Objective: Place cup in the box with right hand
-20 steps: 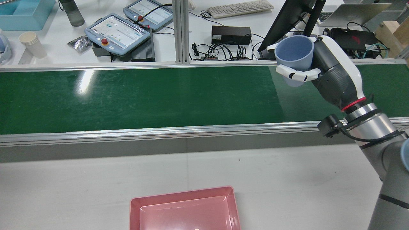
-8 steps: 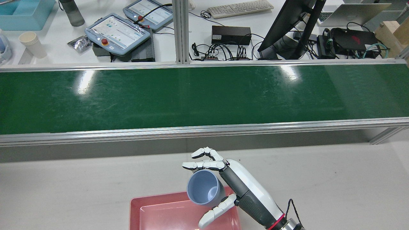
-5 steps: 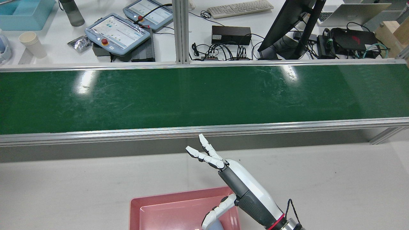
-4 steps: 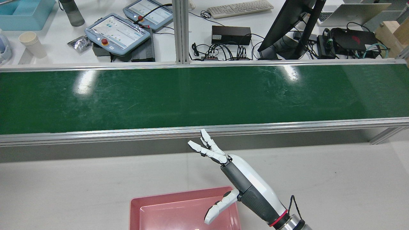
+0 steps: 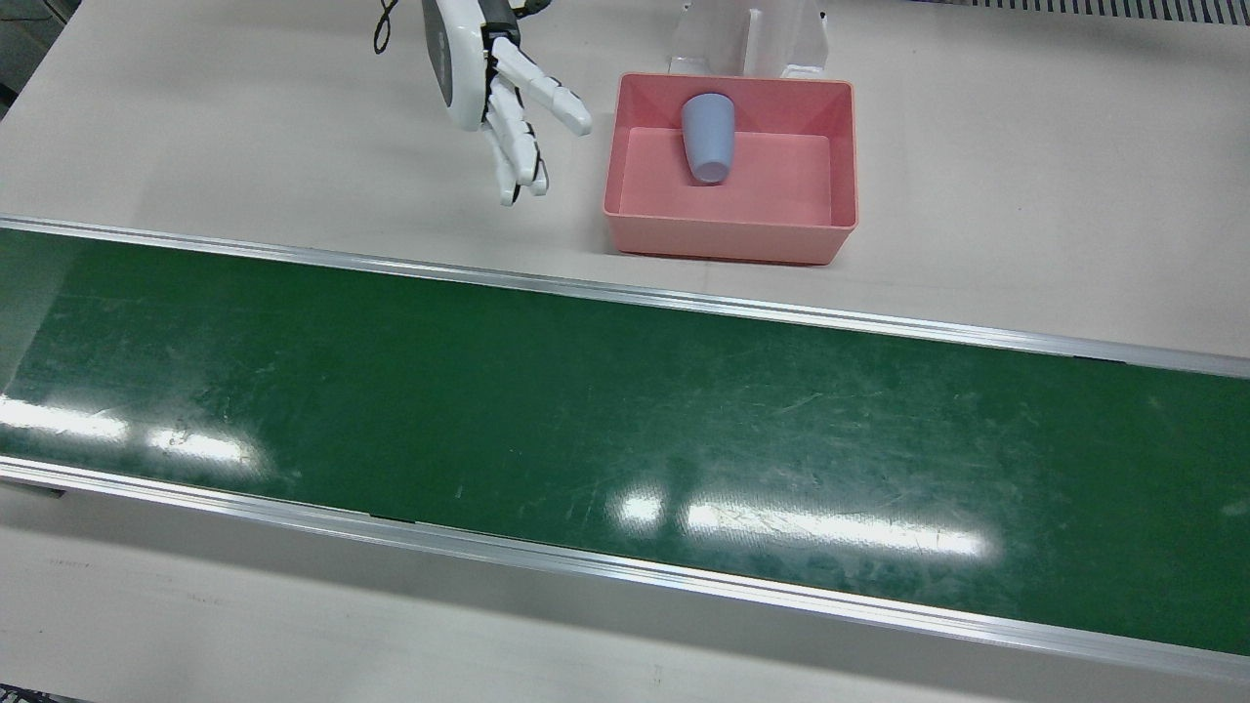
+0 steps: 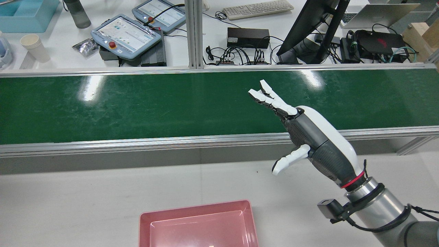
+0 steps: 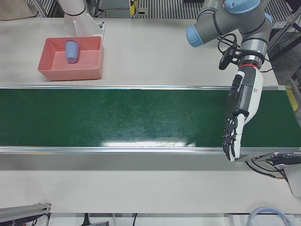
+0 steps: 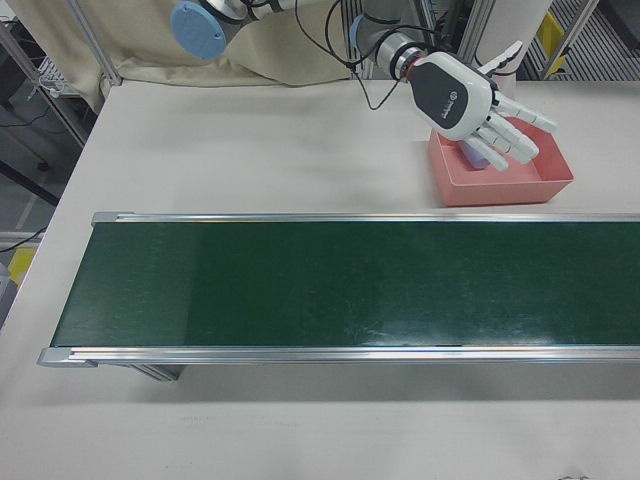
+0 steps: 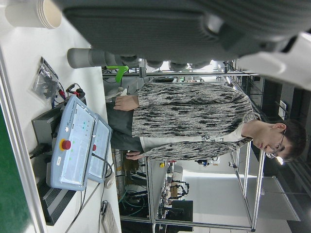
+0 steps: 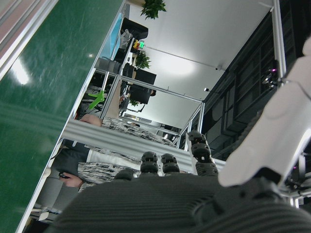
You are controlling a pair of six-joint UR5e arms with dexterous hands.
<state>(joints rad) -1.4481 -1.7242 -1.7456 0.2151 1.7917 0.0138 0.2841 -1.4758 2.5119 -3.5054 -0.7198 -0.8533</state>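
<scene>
Right robot hand: released, fingers spread and holding nothing; in the rear view it sits right of centre, raised over the near rail of the belt with its fingertips over the green surface. In the front view it shows at the top, left of the box, fingers pointing down the frame.
Right robot hand, other views: in the right-front view it is in the upper right, back of the hand out, partly in front of the box.
Left robot hand: fingers straight and apart, grasping nothing; it hangs at the right of the left-front view, fingertips down over the near rail of the belt.
Cup: grey-blue, lying on its side inside the box, near the wall at the top of the front view, apart from both hands.
Box: pink, rectangular, open-topped; it stands on the tabletop in the upper middle of the front view, just beyond the belt.
Conveyor belt: green, with silver rails, running across the full width of the frame.
Person: in a patterned grey top, seen in the left hand view behind the teach pendants.
</scene>
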